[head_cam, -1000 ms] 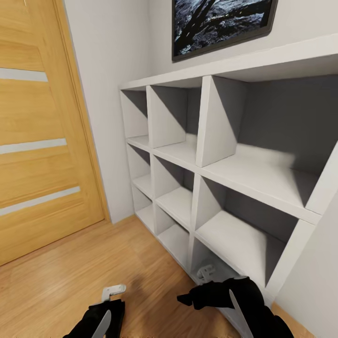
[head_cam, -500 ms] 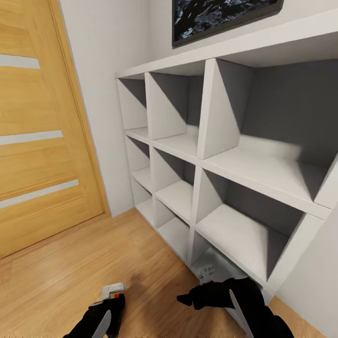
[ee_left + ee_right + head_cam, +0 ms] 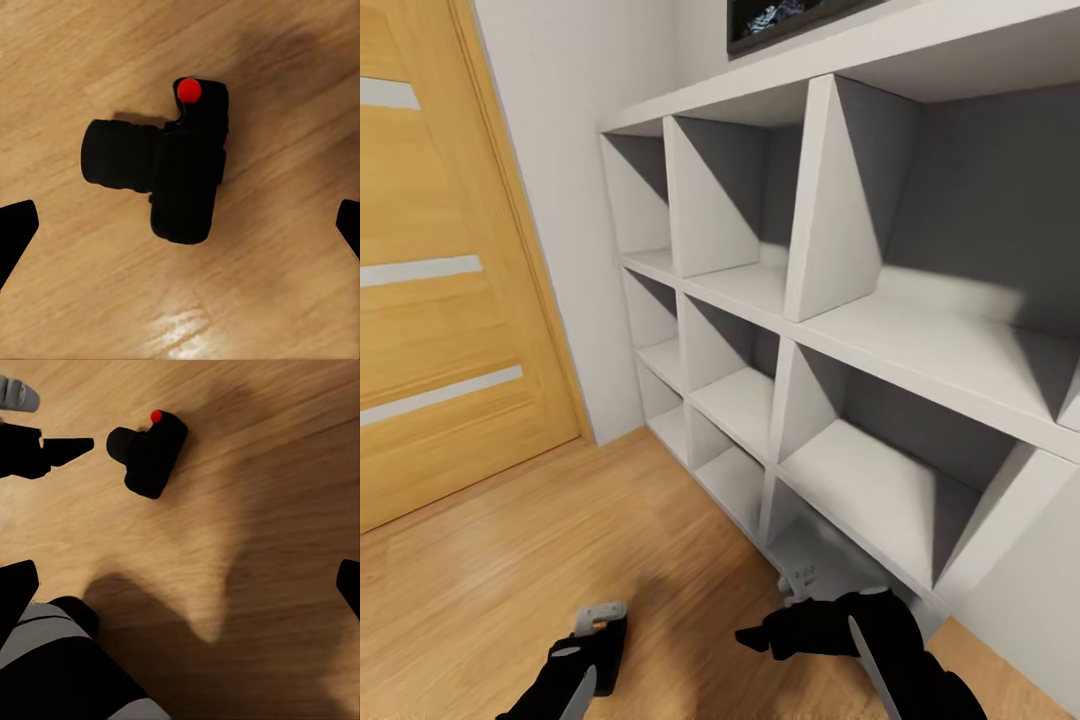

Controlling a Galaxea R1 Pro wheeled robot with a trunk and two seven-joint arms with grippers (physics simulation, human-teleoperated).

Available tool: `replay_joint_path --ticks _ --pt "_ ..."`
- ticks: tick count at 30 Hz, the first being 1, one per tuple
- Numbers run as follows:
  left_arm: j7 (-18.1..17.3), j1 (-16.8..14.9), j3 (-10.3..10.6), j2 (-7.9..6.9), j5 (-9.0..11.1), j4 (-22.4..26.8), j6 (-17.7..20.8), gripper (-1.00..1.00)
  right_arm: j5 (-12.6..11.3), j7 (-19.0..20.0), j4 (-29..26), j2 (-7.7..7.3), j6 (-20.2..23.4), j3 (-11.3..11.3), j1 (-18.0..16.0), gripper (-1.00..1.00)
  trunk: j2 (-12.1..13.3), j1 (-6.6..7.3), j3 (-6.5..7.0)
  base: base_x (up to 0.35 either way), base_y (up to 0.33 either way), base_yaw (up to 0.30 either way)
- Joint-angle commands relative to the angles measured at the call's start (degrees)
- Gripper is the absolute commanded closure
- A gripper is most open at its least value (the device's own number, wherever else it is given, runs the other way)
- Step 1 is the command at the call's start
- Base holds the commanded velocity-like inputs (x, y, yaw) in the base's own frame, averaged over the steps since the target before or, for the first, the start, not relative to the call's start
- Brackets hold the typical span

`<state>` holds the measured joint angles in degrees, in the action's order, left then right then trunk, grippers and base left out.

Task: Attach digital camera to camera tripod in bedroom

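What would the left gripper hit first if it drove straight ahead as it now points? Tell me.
Most likely the digital camera: it lies on the wood floor, centred between the open fingertips of the left gripper. How far off it lies is unclear.

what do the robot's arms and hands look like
Both arms are matte black with pale grey strips along the forearms. The left hand has a light grey fitting at its tip; the right hand is black and pointed. In the wrist views the fingertips are plain black wedges.
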<state>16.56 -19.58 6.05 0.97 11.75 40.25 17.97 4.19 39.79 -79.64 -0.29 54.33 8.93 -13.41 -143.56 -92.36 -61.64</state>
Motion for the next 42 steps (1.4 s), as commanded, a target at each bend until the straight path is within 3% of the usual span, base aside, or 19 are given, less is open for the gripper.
replay_joint_path --ticks 1,15,35,42 --pt "0.51 -0.02 0.27 -0.05 0.59 0.08 0.02 -1.0 0.45 0.73 -0.08 -0.06 0.15 0.06 -0.04 -1.0 -0.04 -0.01 -0.28 0.0 0.0 0.0" --pt "0.49 -0.02 0.28 -0.09 0.55 0.0 -0.66 -1.0 0.46 7.37 -0.67 -0.22 0.16 0.13 -0.04 -1.0 -0.23 -0.37 -3.38 0.0 0.0 0.0" --pt "0.44 -0.02 0.31 -0.18 0.47 0.15 -0.66 -1.0 0.61 7.83 -0.61 -0.15 0.13 0.2 -0.04 -1.0 -0.49 -0.89 -7.81 0.0 0.0 0.0" --pt "0.45 0.16 0.45 -0.09 -1.82 2.42 -2.92 -1.0 -0.11 8.09 -2.05 0.19 0.1 -2.06 -0.04 -1.0 -0.5 -0.89 -7.81 0.0 0.0 0.0"
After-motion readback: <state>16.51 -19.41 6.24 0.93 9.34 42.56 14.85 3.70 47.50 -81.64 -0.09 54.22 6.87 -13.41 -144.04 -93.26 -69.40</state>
